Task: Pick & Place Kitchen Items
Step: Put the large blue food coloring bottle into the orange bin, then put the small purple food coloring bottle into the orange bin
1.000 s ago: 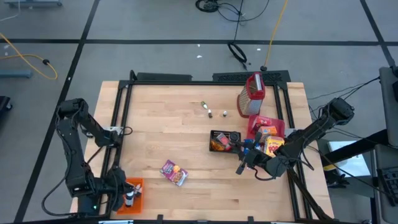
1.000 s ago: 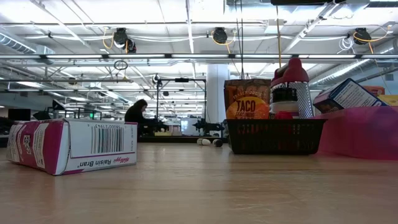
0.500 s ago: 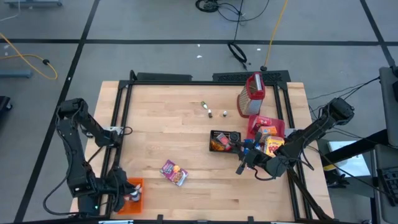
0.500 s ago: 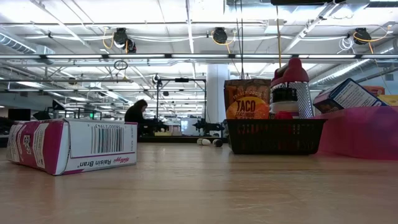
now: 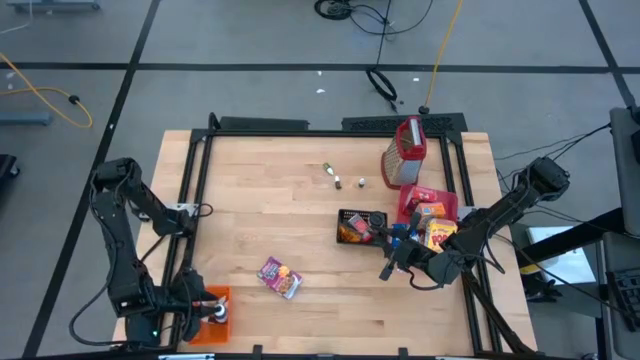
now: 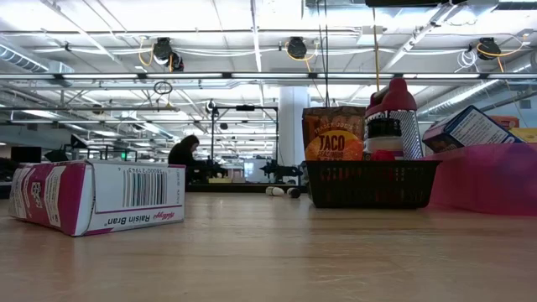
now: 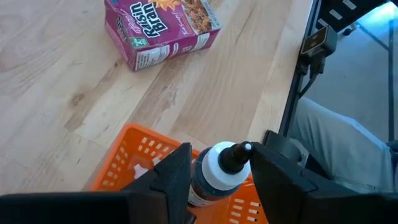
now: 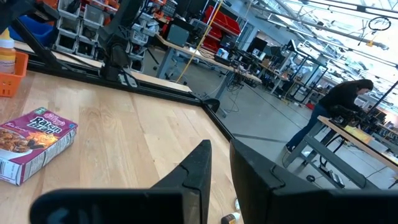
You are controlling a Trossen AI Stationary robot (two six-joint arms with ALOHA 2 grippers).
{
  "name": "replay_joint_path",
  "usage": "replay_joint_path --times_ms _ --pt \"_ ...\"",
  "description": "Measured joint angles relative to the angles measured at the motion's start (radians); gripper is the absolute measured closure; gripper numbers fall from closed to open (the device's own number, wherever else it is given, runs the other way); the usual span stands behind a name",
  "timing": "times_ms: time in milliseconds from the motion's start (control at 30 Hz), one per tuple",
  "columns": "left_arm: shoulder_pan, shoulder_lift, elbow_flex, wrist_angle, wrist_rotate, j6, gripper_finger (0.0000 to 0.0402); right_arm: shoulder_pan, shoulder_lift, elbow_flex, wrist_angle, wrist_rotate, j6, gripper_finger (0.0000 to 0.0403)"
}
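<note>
A small dark bottle (image 7: 217, 174) with a white collar stands upright in the orange crate (image 7: 134, 163) at the table's near left corner. My left gripper (image 7: 225, 142) points steeply down over the crate (image 5: 219, 296), open, one finger on each side of the bottle (image 5: 215, 312). A purple Raisin Bran box (image 5: 279, 277) lies flat on the table near the front. My right gripper (image 5: 385, 270) hovers level over the table's right half, slightly open and with nothing in it; its wrist view shows the fingers (image 8: 202, 163) close together. My left gripper's fingers (image 7: 180, 167) stand close on both sides of the bottle's white collar (image 7: 208, 163), coming from above at a slant. Whether they touch it I cannot tell. The bottle stands in the crate.
A black mesh basket (image 5: 346, 214) with a taco packet (image 6: 333, 134) sits right of centre. Beside it stand a pink tray (image 5: 412, 196) with boxes and a red-topped grater (image 5: 405, 150). Three tiny bottles (image 5: 338, 181) lie toward the far edge. Bare wood lies across the middle and left.
In the high view the bottle under my left gripper has shifted slightly toward the table's right inside the crate, and its white top now shows.
</note>
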Motion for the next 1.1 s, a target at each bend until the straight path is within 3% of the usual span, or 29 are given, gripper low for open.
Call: replay_joint_path --times_ms 267,600,833,1100 --pt "-0.018 0.0 0.0 0.041 0.047 -0.004 0.0238 0.0 0.0 0.0 0.0 0.0 0.0 0.0348" --pt "-0.027 -0.048 0.0 0.036 0.026 -0.023 0.0238 0.0 0.0 0.0 0.0 0.0 0.004 0.0348" --pt "0.002 -0.09 0.001 0.01 -0.048 0.063 0.0238 0.0 0.0 0.0 0.0 0.0 0.004 0.0348" --pt "0.163 -0.142 0.001 -0.012 -0.216 0.314 0.0238 0.0 0.0 0.0 0.0 0.0 0.015 0.0348"
